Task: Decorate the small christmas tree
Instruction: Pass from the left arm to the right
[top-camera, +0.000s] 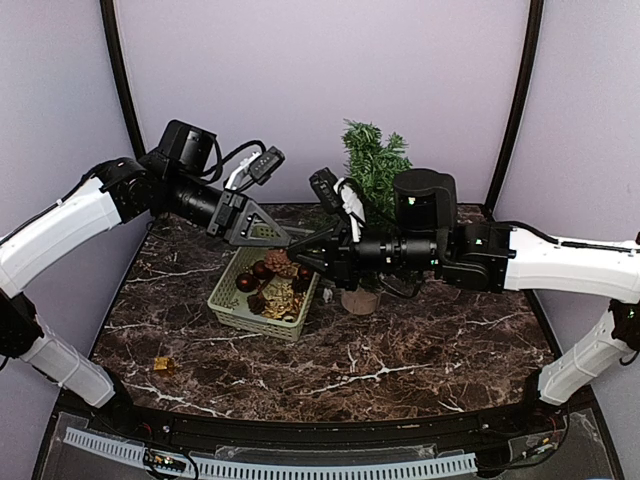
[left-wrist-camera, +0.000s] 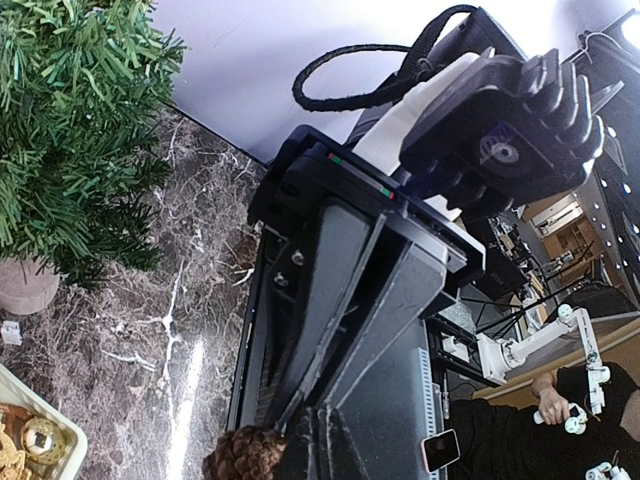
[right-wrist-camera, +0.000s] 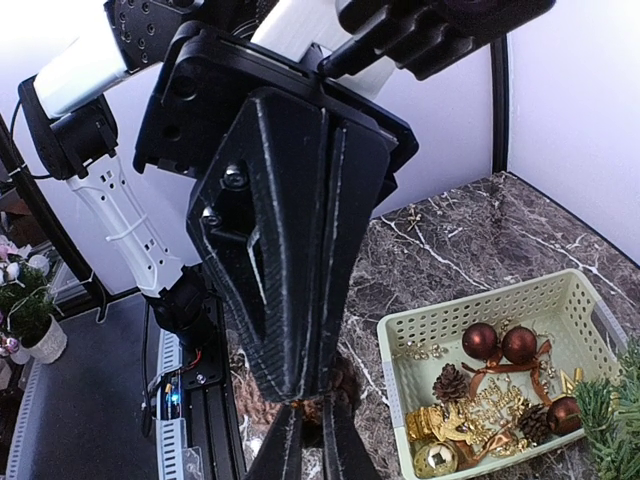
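Three cameras on one marble table (top-camera: 420, 350): a high fixed view and two wrist views set face to face.

The fixed camera looks down from above and behind the bases of the arms (top-camera: 560, 265), far enough off to hold the whole tabletop, the basket (top-camera: 228, 300) and the small christmas tree (top-camera: 375, 165). The left wrist camera sits tight against the right gripper (left-wrist-camera: 290, 440), looking out past the table's edge into the room, tree at its left edge, a basket corner bottom left. The right wrist camera faces the opposite way, close on the left gripper (right-wrist-camera: 300, 395), basket lower right, tree tips at the right edge. All three share basket and tree.
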